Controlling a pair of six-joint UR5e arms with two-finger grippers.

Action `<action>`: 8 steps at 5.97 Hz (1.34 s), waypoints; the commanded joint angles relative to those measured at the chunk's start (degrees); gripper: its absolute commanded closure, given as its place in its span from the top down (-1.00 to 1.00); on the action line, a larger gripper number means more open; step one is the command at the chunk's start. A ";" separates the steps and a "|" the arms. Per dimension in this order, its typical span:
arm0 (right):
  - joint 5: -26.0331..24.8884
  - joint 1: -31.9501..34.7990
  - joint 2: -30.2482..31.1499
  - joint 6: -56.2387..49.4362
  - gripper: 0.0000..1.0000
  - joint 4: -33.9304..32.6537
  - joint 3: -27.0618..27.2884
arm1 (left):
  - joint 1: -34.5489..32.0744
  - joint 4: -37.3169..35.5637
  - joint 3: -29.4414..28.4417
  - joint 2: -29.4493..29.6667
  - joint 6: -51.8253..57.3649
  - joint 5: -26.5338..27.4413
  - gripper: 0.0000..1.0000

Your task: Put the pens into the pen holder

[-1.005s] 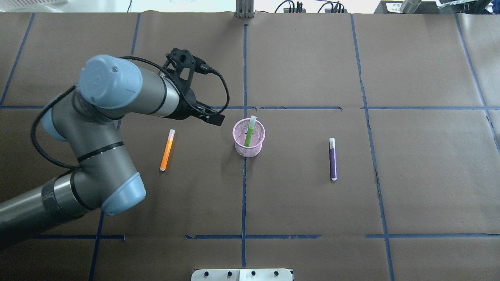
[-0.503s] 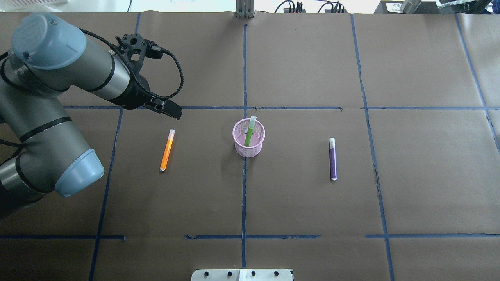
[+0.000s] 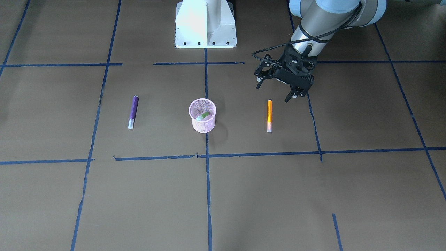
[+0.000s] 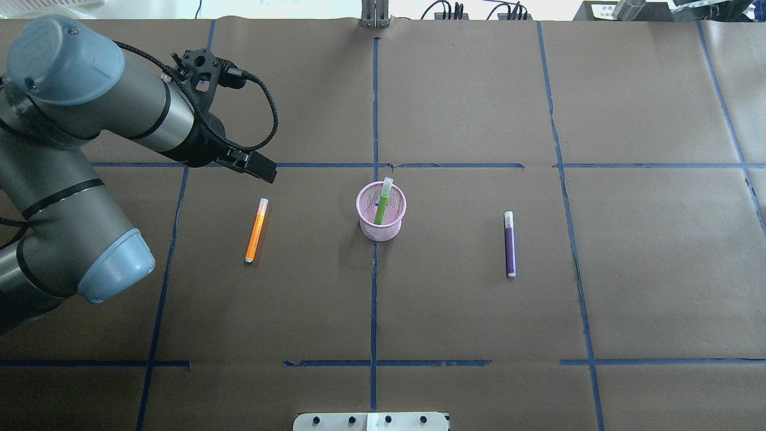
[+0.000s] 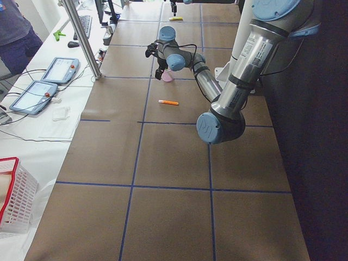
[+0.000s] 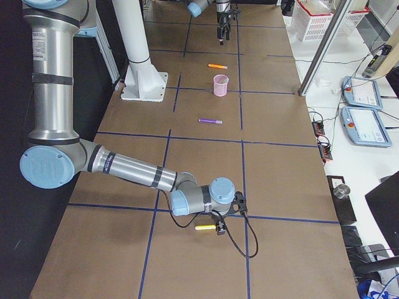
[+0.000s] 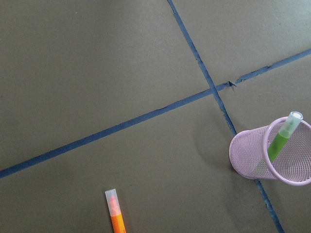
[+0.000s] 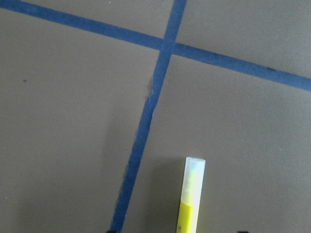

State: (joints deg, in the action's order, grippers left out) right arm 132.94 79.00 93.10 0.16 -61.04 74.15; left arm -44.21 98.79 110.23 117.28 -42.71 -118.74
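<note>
Overhead exterior: green pen [image 4: 381, 206] stands tilted in the pen holder [image 4: 383, 232]. Orange pen [image 4: 255, 230] lies flat on my robot's left of the holder and purple pen [image 4: 509, 244] flat on its right, both well apart from it. I judge one of four done, with the orange pick still to come.

Left gripper [image 3: 275, 91] hangs raised near the orange pen, clear of it, jaws apart and empty. Left wrist camera catches only the pen's capped end at its lower edge, so not centred yet.

Next move, as I read it: right gripper's jaws across the yellow pen, descend, close.

Right gripper [image 6: 218, 228] sits low at the table's right-hand end; its jaws are open.
</note>
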 commanded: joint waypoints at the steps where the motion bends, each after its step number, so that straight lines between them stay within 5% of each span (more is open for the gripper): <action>1: -1.19 -1.39 -0.72 0.45 0.59 0.39 -2.33 | 0.00 -0.01 0.07 -0.03 0.00 -0.09 1.00; 5: -1.80 -2.89 -3.00 0.36 0.28 0.39 -6.03 | 0.00 -0.01 0.25 -0.03 0.00 -0.09 1.00; 7: -1.80 -2.89 -3.27 0.54 -0.92 0.39 -5.95 | 0.00 -0.01 0.51 -0.03 0.00 0.00 1.00; 8: -1.72 -2.89 -3.27 0.54 -1.00 0.39 -5.69 | 0.00 -0.09 0.94 -0.03 0.00 -0.09 1.00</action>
State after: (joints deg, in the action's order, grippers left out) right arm 131.15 76.12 89.86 0.69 -60.64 68.30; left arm -44.21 98.76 110.83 117.25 -42.71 -118.78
